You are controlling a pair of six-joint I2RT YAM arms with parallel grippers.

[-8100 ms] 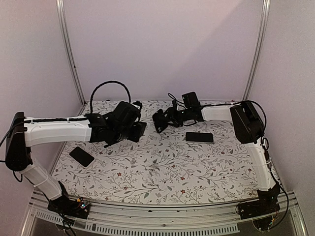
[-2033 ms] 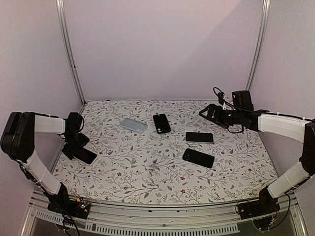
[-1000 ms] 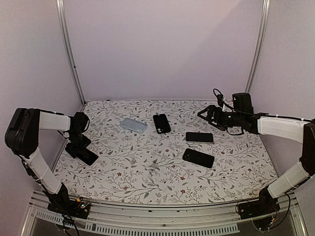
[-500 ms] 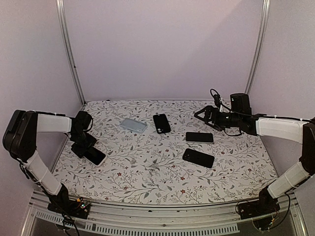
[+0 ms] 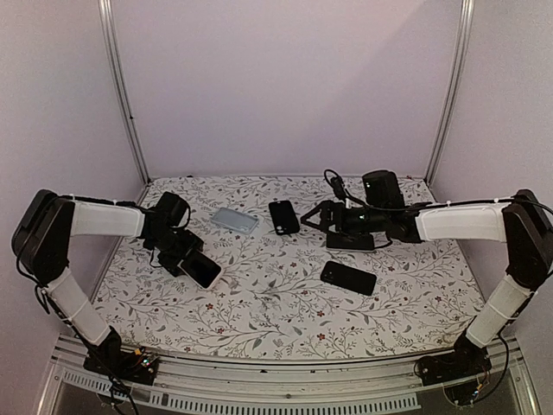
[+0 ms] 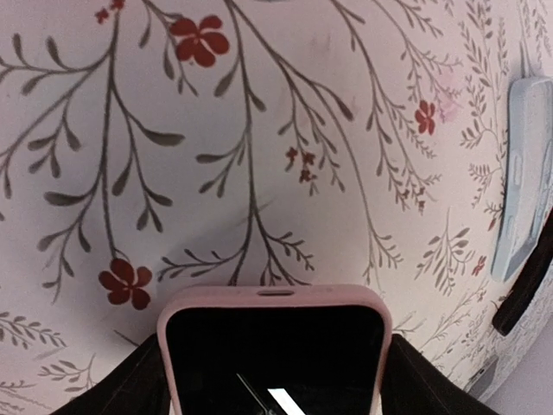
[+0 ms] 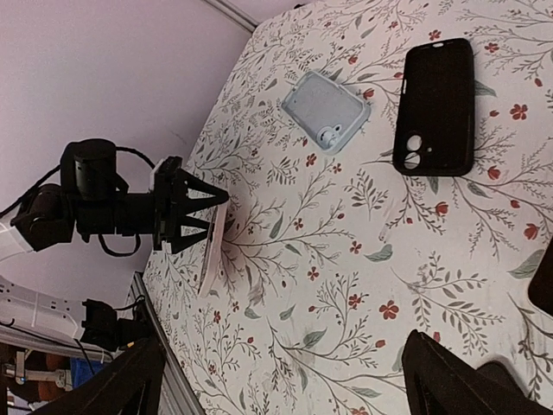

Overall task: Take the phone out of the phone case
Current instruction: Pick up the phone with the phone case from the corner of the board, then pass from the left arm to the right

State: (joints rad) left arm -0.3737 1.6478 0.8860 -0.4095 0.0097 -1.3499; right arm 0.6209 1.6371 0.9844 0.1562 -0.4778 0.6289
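Observation:
A phone [image 5: 200, 270] in a pink phone case [image 6: 275, 299] is at the left part of the table, and my left gripper [image 5: 190, 258] is shut on its sides. In the left wrist view the black screen [image 6: 275, 350] sits between my two fingers [image 6: 130, 385], top end pointing away. The right wrist view shows the same cased phone [image 7: 212, 245] edge-on, tilted. My right gripper [image 5: 313, 216] hovers over the back middle, open and holding nothing, with its fingers [image 7: 121, 380] wide apart.
A light blue empty case [image 5: 234, 220] and a black case [image 5: 283, 216] lie at the back middle. One black phone [image 5: 350, 241] lies partly under my right arm, another [image 5: 348, 277] nearer the front. The floral table [image 5: 259, 311] ends at a metal rail in front.
My left gripper has gripped the cased phone near the left edge and moved it right. My right arm has swung left from the back right toward the middle.

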